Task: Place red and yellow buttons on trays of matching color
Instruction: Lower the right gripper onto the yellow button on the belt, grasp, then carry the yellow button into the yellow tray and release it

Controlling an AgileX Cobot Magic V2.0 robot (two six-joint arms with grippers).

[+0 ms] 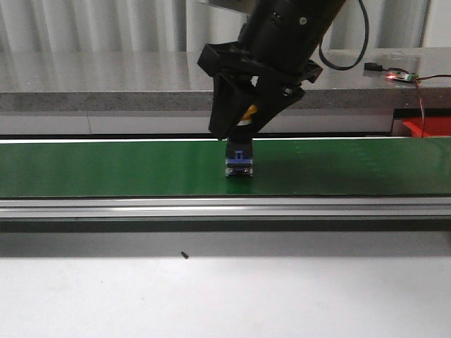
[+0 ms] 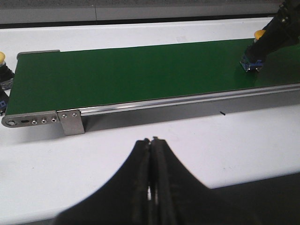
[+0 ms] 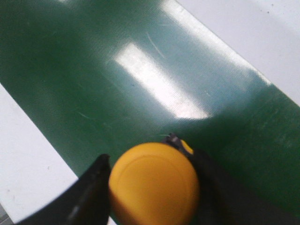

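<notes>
A: What took up most of the scene?

B: The long green belt (image 1: 106, 169), running across the white table (image 1: 225, 296) on its metal frame (image 1: 225, 208). Behind it stood a grey counter (image 1: 99, 77).

A: And the arms?

B: The right gripper (image 1: 239, 134) reached down over the middle of the belt from above. Its fingers (image 3: 91, 187) were pinching a yellow button (image 3: 153, 183); the round yellow cap sat between them in the right wrist view. In the front view the button's blue and clear base (image 1: 239, 162) was at the belt's surface, though I could not tell whether it touched.

A: The left one?

B: The left gripper (image 2: 151, 187) was pressed together, holding nothing, over the white table on the near side of the belt, well apart from the button.

A: Any trays?

B: Only a corner of a red tray (image 1: 426, 127), at the far right beyond the belt, near a small circuit board (image 1: 399, 75) with a red light on the counter.

A: Anything smaller?

B: In the left wrist view, a second yellow button (image 2: 2, 57) peeked in past the belt's end. A tiny dark speck (image 1: 184, 255) lay on the table.
</notes>
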